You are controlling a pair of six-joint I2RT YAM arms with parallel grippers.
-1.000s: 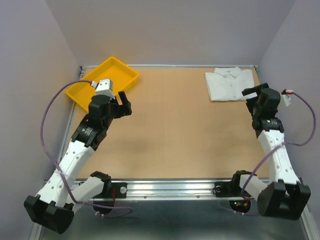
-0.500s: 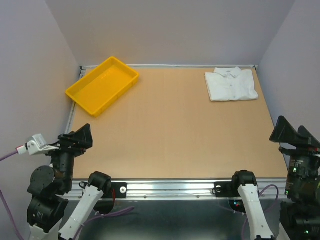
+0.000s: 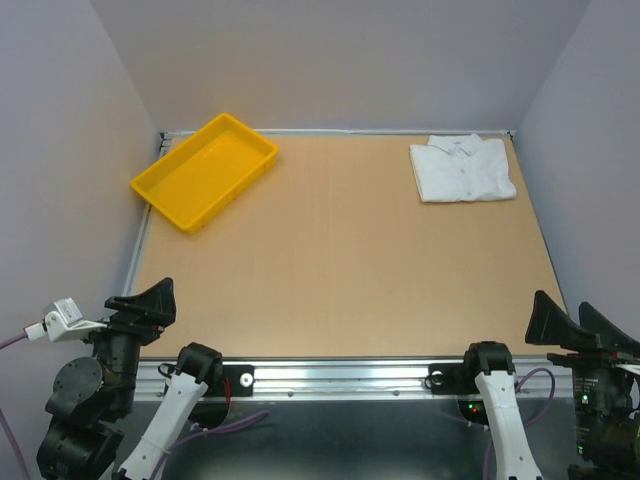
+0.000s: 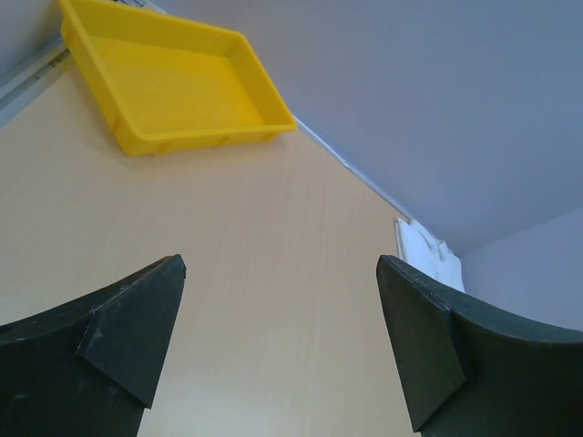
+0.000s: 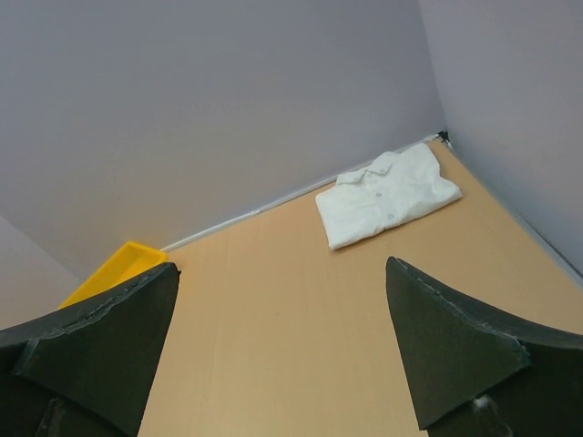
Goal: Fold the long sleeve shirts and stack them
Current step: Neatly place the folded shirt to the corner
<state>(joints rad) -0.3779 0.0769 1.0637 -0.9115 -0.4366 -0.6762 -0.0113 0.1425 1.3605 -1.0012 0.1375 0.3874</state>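
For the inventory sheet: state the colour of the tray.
Yellow: the tray shows best in the left wrist view.

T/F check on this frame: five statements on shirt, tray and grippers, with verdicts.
1. The white shirt lies folded at the far right corner of the table. True.
2. The yellow tray holds a shirt. False: it is empty.
3. The left gripper is open and holds nothing. True.
4. The right gripper is shut on the shirt. False: it is open, at the near edge, well apart from the shirt.
5. A second shirt lies mid-table. False: only one shirt is in view.
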